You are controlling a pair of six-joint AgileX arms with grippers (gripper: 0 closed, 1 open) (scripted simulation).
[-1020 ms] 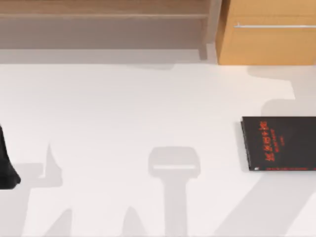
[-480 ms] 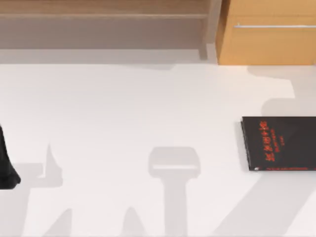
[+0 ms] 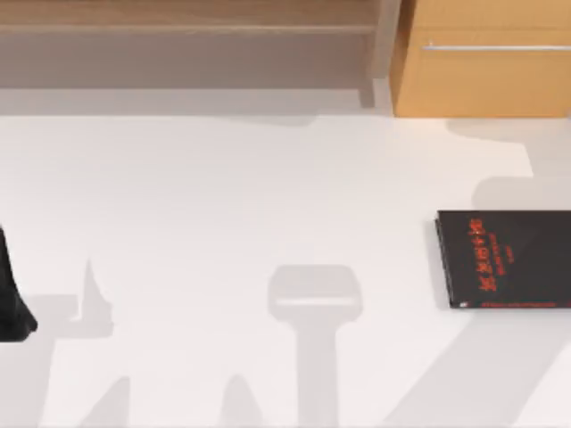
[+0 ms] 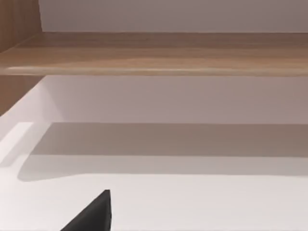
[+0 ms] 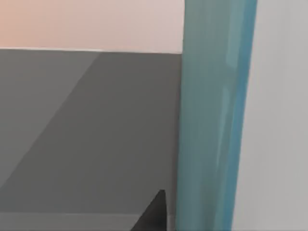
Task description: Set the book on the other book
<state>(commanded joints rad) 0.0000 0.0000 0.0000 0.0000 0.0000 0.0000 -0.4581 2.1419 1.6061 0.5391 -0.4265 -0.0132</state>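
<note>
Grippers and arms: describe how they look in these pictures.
Little shows. The left arm is a plain black, rounded bulk at the table's left edge. A black, wedge-shaped finger tip juts into the left wrist view and another into the right wrist view. No cables or markings visible.

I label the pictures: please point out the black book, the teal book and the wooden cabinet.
black book (image 3: 504, 259): top view, cover centre.
teal book (image 5: 211, 115): right wrist view, its teal face.
wooden cabinet (image 3: 486, 80): top view, front panel.

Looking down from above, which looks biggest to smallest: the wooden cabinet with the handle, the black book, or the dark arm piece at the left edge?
1. Light wooden cabinet with metal handle
2. Thin black book with red lettering
3. Dark left arm piece

All three are cut off by the frame edge.
</note>
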